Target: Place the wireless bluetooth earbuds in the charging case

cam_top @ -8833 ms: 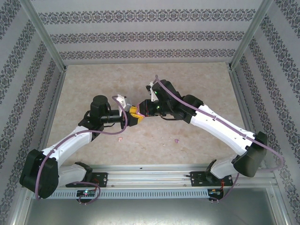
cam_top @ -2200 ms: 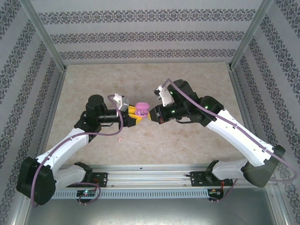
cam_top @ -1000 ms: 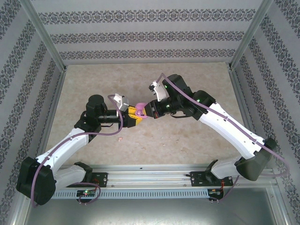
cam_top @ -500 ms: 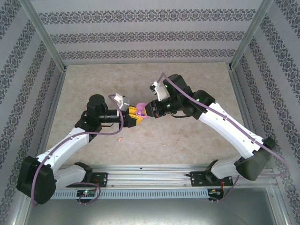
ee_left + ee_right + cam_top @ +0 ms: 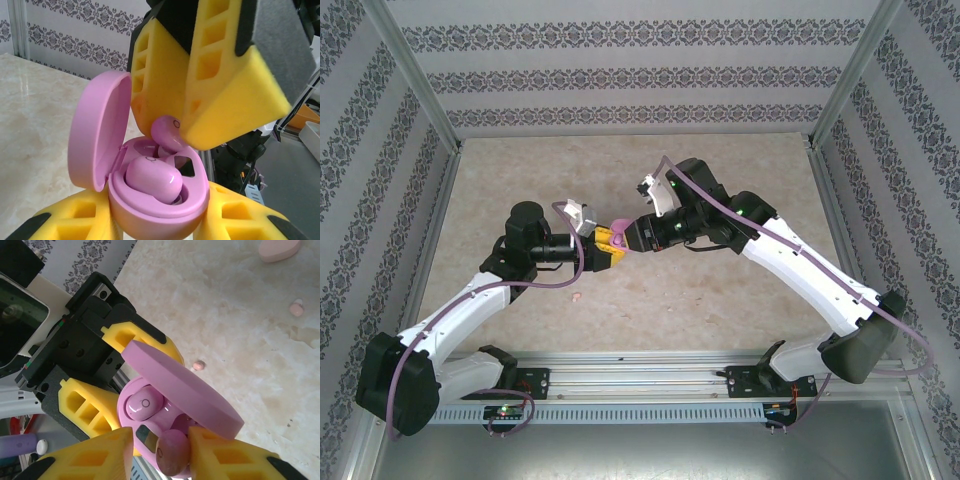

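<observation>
On the left side of the worktop (image 5: 740,300), the left arm reaches toward the middle, and its pincer (image 5: 610,247) is squeezed narrow around one purple charging case (image 5: 165,212). It holds the case up off the worktop, with a yellow finger on each side of the bottom half. The lid (image 5: 92,135) stands open, tipped back on its hinge. Inside the case sits one purple earbud (image 5: 150,180), snug in its hole with its shiny round back facing out. Next to it is the second hole, and a second purple earbud (image 5: 172,452) is right at the mouth of that hole, touching the case. This bud sits between the two yellow fingers of the right pincer (image 5: 161,440), which comes in from the right and meets the case from above. The right pincer is a little bit open. The bud leans on one finger (image 5: 215,455), and a thin gap shows between the bud and the other finger. That makes two purple buds, both at the case. Down on the worktop lie two tiny pale pink earbuds, one (image 5: 199,365) near the left arm and one (image 5: 297,307) farther off, well apart from each other. One pink case (image 5: 277,247) lies past them, cut off by the picture edge.
</observation>
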